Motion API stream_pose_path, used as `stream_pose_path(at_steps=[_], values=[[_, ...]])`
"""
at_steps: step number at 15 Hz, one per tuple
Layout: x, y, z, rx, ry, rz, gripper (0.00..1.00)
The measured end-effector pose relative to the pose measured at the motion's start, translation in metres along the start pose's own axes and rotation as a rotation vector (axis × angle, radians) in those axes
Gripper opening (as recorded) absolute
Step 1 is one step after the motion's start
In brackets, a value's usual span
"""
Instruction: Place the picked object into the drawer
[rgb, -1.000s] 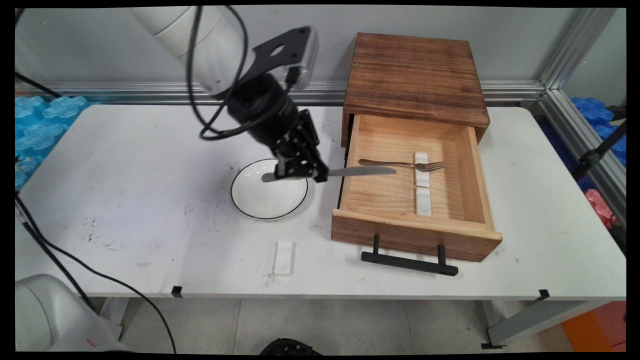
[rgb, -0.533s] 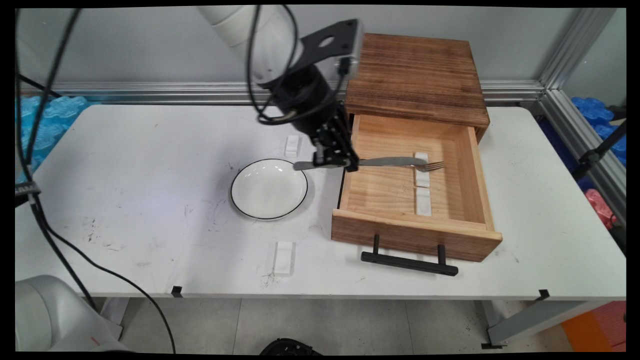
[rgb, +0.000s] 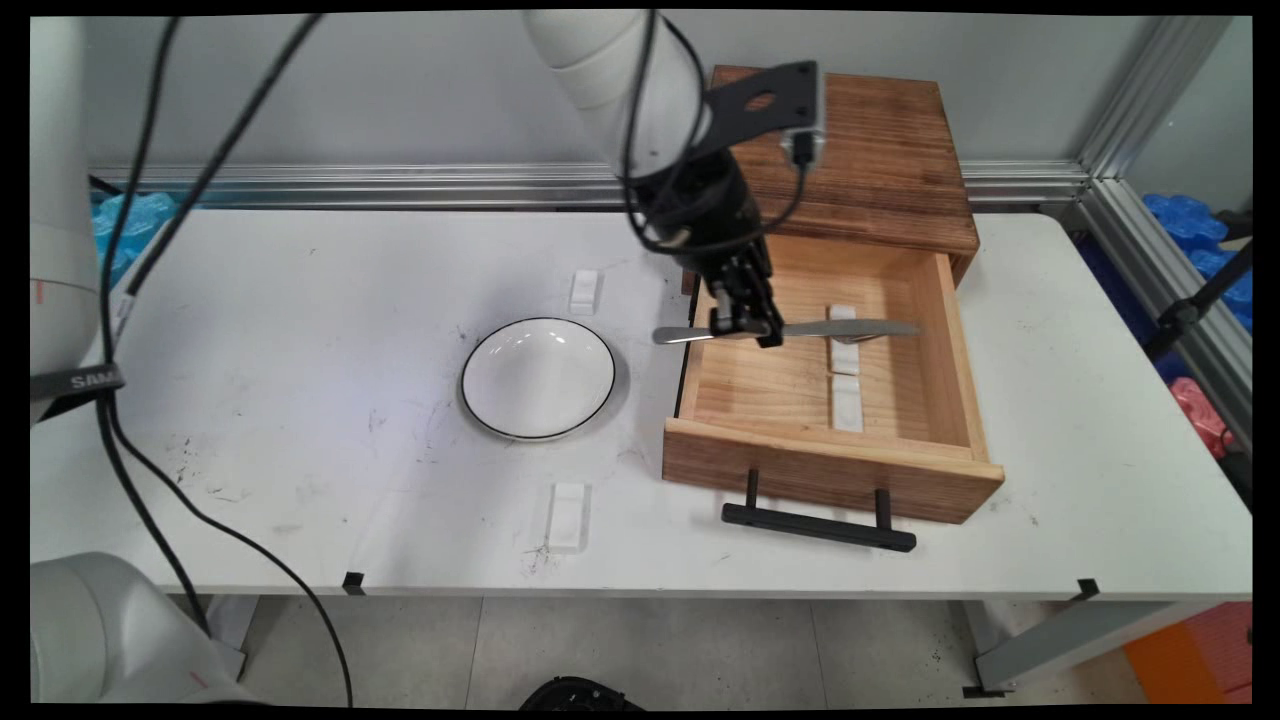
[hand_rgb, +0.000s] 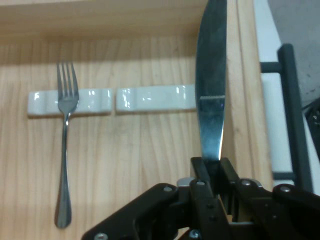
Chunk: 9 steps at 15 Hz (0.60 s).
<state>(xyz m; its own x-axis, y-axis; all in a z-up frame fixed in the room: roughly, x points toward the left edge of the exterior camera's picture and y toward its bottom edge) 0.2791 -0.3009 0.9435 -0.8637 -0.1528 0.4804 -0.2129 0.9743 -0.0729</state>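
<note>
On the desk a wooden drawer stands pulled open; above it the claw is clamped on a knife, long axis left-right, blade rightward over the fork on white rests

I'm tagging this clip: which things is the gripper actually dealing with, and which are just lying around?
In play:
black two-finger gripper, shut on silver table knife
open wooden drawer below it
silver fork on white ceramic cutlery rest

Lying about:
white black-rimmed plate
white rest blocks on the table
</note>
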Motion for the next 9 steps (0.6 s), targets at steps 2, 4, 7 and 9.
stream_pose_path(at_steps=[2, 4, 7, 9], values=[[0.009, -0.007, 0.014, -0.005, -0.009, -0.004, 0.0], [0.016, -0.013, 0.028, -0.011, -0.019, -0.009, 0.0], [0.025, -0.02, 0.045, -0.019, -0.031, -0.017, 0.0], [0.029, -0.023, 0.055, -0.023, -0.036, -0.022, 0.0]])
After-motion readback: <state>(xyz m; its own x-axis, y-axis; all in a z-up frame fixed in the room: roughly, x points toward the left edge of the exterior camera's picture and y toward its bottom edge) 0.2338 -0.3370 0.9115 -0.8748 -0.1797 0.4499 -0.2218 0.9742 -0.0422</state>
